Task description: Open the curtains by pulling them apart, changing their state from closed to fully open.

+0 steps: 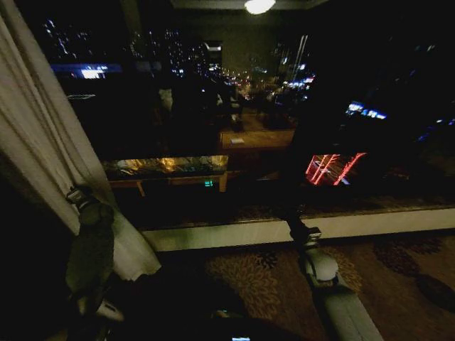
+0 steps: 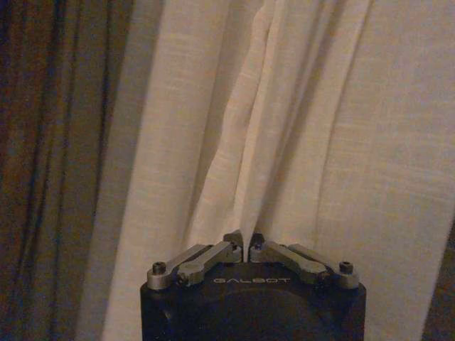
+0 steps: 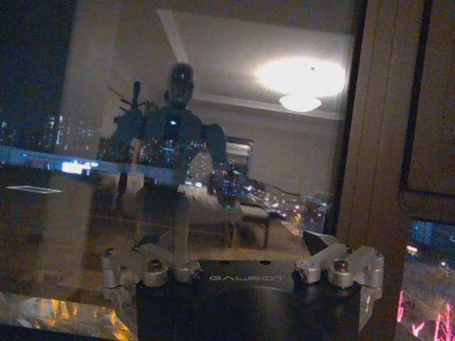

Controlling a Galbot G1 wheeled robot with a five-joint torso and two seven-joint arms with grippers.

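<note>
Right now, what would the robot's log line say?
left end effector: shut on curtain | right end effector: open, facing window | curtain gathered left

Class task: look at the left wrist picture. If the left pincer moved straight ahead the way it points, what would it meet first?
The sheer curtain. The left pincer, shut, points straight into its pleats. It looks very near or already touching; depth is unclear.
</note>
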